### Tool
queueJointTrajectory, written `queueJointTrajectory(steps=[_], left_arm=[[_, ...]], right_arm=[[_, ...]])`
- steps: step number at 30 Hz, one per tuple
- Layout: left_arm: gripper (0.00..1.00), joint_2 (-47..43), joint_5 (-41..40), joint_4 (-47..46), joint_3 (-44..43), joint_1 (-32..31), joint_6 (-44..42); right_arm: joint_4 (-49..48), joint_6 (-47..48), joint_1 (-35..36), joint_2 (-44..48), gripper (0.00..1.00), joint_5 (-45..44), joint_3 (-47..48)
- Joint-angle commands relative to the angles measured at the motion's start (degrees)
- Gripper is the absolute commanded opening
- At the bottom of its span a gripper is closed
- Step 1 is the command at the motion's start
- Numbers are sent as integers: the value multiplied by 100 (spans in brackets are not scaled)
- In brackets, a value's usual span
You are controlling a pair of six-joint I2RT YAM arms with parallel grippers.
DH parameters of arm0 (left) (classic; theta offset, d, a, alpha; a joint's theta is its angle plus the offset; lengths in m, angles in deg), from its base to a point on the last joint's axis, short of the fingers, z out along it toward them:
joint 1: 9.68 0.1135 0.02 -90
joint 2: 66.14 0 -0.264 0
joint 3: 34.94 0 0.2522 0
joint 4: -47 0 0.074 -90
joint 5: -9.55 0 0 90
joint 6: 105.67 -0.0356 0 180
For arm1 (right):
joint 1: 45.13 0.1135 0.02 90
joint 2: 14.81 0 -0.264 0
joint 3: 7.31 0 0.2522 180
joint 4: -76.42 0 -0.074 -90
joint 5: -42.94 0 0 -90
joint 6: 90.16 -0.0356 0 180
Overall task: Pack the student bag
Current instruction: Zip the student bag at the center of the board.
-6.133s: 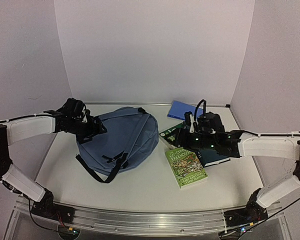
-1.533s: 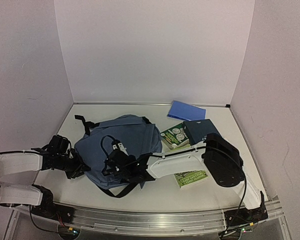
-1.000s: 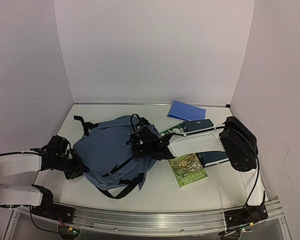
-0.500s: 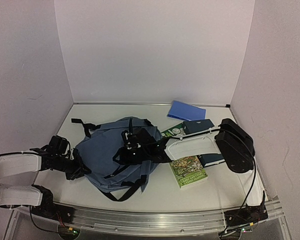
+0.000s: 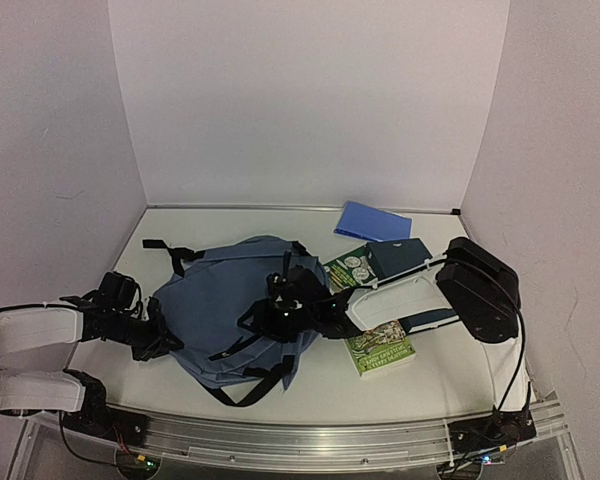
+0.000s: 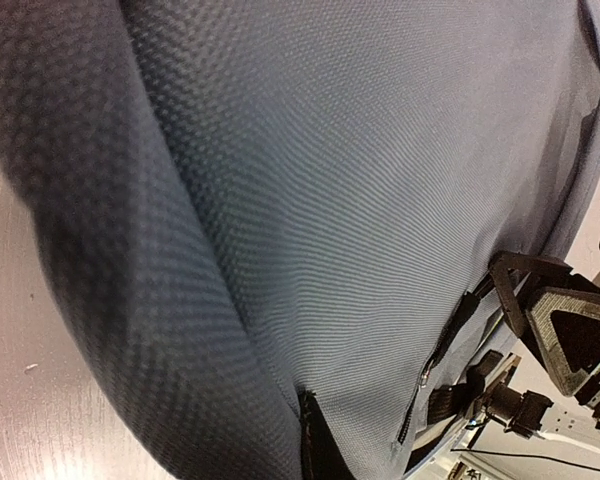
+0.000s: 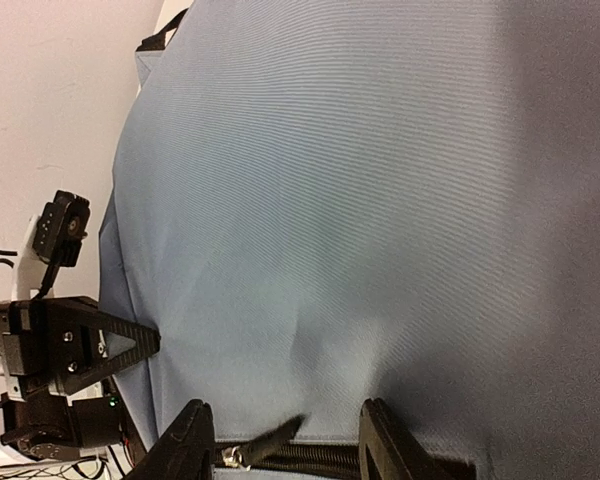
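The slate-blue student bag (image 5: 215, 300) lies flat on the table, left of centre, black straps trailing toward the front. My left gripper (image 5: 164, 338) is shut on the fabric at its left edge. In the left wrist view the bag's cloth (image 6: 310, 200) fills most of the frame and hides all but a fingertip. My right gripper (image 5: 264, 316) hovers low over the bag's middle and is open. In the right wrist view its fingertips (image 7: 194, 436) straddle the black zipper, with the zipper pull (image 7: 265, 444) loose between them. The zipper looks shut.
A green book (image 5: 376, 340) lies right of the bag, under the right forearm. Behind it are another green book (image 5: 346, 270) and a dark blue book (image 5: 400, 256). A flat blue notebook (image 5: 372, 220) lies at the back wall.
The right gripper's jaws are opening again and it has slid a little toward the front over the bag. The left gripper has stayed at the bag's left edge.
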Motion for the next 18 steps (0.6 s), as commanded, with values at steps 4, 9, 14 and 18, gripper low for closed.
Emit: queueJointTrajectory(steps=[4, 9, 14, 18], left_arm=[[0, -20, 83, 151, -69, -30, -254], [0, -49, 90, 171, -81, -33, -288], [0, -81, 49, 185, -62, -31, -284], [0, -77, 61, 184, -66, -30, -299]], right_arm=[[725, -459, 145, 63, 58, -446, -63], [1142, -657, 264, -168, 58, -558, 118], [1346, -843, 392, 102, 59, -847, -111], [1359, -920, 410, 82, 60, -864, -124]])
